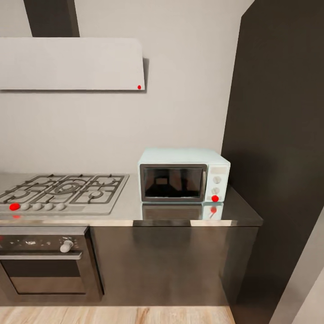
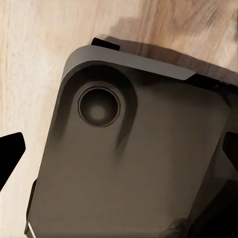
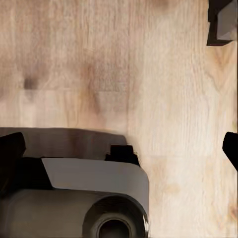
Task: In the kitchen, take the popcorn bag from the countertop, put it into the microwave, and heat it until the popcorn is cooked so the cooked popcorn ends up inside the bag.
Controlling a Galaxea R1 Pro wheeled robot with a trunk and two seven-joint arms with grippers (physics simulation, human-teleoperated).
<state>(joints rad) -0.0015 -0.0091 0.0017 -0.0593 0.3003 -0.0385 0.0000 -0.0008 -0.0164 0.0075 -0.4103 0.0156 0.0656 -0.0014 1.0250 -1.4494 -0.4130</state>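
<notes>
The pale mint-blue microwave (image 1: 182, 176) stands on the grey countertop (image 1: 130, 210) at its right end, with its dark glass door closed and a red light by its knobs. The popcorn bag is out of view. In the left wrist view my left gripper (image 2: 119, 151) is open, its dark fingertips (image 2: 11, 148) far apart over the robot's grey base (image 2: 139, 163). In the right wrist view my right gripper (image 3: 119, 146) is also open, with nothing between its fingertips (image 3: 10, 151), and it hangs over the wood floor (image 3: 163, 99).
A grey gas hob (image 1: 63, 191) lies on the counter left of the microwave, above a dark built-in oven (image 1: 42, 265). A pale hood (image 1: 72, 63) hangs on the wall. A tall dark cabinet (image 1: 279, 157) closes off the right side. Wood floor (image 1: 117, 315) runs along the cabinet fronts.
</notes>
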